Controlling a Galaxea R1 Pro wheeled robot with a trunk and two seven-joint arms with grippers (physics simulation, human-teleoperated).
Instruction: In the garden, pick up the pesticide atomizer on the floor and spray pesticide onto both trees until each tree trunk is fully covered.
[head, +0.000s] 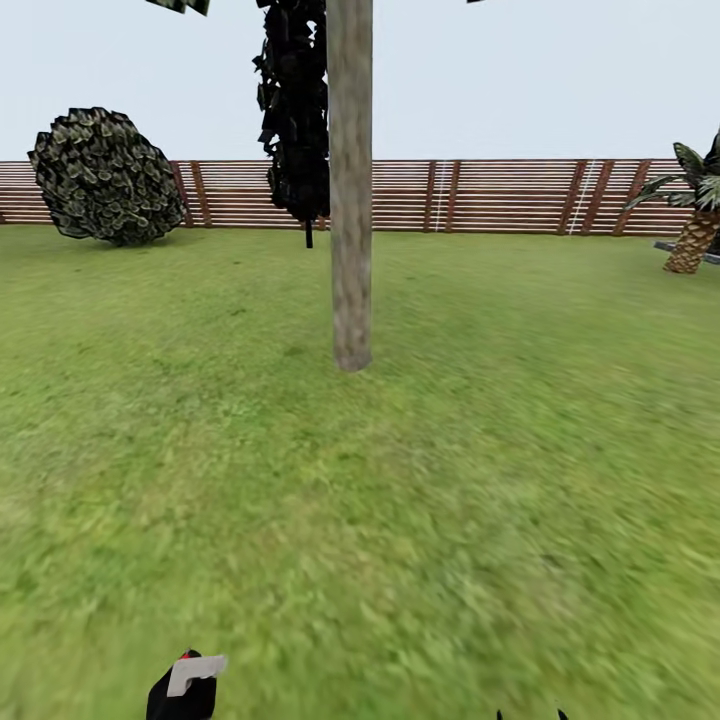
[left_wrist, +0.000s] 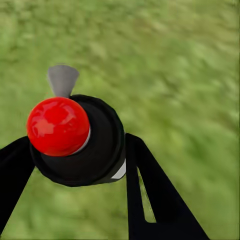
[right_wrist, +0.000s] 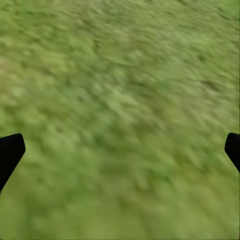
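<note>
Firmly, left gripper (left_wrist: 75, 165) clamped the atomizer (left_wrist: 80, 140) below its cap; looked light, rigid, slippery; right gripper (right_wrist: 120, 150) spread.

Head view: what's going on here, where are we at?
The left gripper is shut on the pesticide atomizer, red cap toward the wrist camera; it pokes up at the bottom of the head view. The right gripper is open over grass, holding nothing. The robot stands on the lawn facing a tree trunk straight ahead, some way off. No spray is visible on the bark.
</note>
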